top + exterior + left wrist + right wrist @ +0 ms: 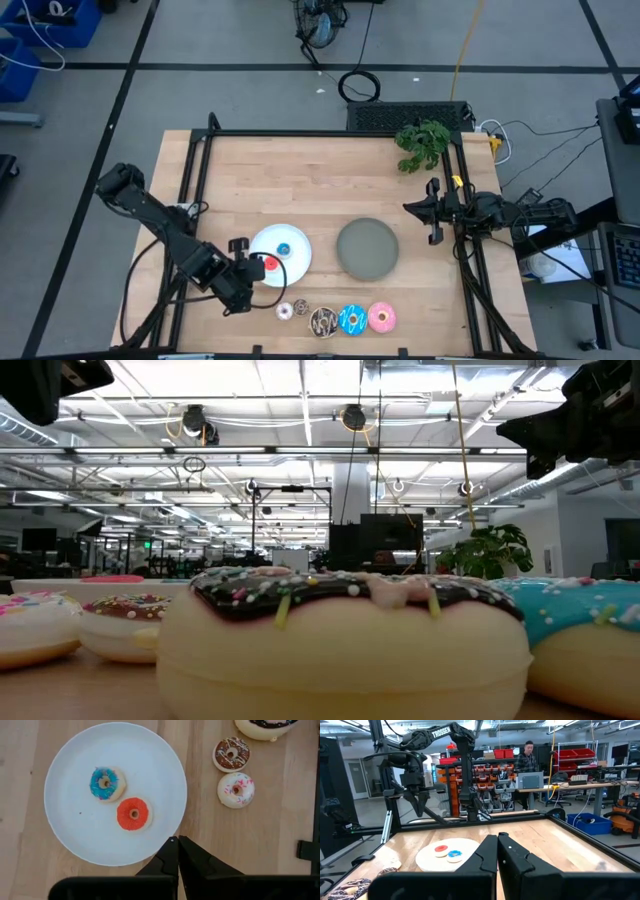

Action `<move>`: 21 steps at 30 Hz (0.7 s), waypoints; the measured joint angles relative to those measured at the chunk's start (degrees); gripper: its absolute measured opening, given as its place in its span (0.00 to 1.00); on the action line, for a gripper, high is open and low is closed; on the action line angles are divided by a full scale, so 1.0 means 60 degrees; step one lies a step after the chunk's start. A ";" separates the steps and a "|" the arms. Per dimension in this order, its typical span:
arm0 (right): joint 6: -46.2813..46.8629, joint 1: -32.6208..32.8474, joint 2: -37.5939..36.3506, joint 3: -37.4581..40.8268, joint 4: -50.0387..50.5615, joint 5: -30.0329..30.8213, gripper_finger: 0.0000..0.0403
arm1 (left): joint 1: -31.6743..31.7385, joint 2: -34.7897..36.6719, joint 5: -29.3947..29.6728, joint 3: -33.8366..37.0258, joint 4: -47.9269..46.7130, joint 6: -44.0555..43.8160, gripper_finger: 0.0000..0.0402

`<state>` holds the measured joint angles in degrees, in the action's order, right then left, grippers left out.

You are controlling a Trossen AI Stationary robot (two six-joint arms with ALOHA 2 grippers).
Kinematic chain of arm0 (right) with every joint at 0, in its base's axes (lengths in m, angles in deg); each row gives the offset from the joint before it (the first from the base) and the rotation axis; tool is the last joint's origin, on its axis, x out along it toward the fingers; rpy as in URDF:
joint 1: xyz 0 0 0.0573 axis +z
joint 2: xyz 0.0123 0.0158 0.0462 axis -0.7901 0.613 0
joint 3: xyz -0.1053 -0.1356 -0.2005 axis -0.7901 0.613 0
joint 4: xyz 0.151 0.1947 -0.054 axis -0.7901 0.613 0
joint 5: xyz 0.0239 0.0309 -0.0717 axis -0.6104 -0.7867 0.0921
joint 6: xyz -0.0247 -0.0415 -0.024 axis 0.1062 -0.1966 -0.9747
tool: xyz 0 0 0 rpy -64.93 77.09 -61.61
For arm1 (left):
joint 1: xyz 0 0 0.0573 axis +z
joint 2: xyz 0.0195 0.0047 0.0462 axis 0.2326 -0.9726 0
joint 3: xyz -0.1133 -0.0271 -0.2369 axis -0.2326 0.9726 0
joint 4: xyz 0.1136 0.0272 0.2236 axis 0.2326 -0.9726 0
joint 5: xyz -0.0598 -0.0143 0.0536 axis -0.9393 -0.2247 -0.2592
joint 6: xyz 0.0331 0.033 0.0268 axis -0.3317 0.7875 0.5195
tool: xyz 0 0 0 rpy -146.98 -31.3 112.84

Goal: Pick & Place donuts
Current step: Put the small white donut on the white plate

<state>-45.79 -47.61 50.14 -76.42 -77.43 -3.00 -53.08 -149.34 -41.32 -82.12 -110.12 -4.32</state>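
Observation:
The white plate (296, 240) holds the tiny blue donut (107, 783) and the tiny red donut (134, 814), both lying flat. My left gripper (177, 841) is shut and empty, above the plate's near-left rim (254, 266). The tiny brown donut (231, 754) and the tiny white-pink donut (236, 789) lie on the table near the front edge. Beside them lie the large dark brown sprinkled donut (324, 321), the large blue donut (352, 319) and the large pink donut (382, 317). My right gripper (497, 840) is shut and empty at the table's right side (412, 207).
A grey plate (367, 248) sits right of the white plate. A green plant (423, 143) stands at the far right corner. A black frame (330, 133) runs along the table's edges. A person stands in the room beyond the table (526, 755).

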 joint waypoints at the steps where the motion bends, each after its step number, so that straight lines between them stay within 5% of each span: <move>1: 0.0000 0.0003 0.0004 -0.0001 0.0000 -0.0001 0.00 | 0.0033 0.0000 0.0000 0.0000 0.0002 0.0000 0.02; 6: 0.0000 0.0004 0.0002 -0.0001 0.0000 -0.0007 0.00 | 0.0230 -0.0173 0.0259 -0.0010 0.0302 0.0063 0.03; 16: 0.0000 0.0000 0.0001 -0.0001 -0.0050 -0.0011 0.00 | 0.0660 -0.1796 -0.1987 -0.0004 0.2376 0.1436 0.03; 21: 0.0000 0.0002 0.0002 0.0001 -0.0076 -0.0011 0.00 | 0.0727 -0.2035 -0.1603 -0.0011 0.3173 0.1520 0.04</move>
<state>-45.79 -47.60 50.16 -76.41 -77.89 -3.06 -48.72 -161.55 -50.94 -82.19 -91.08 4.81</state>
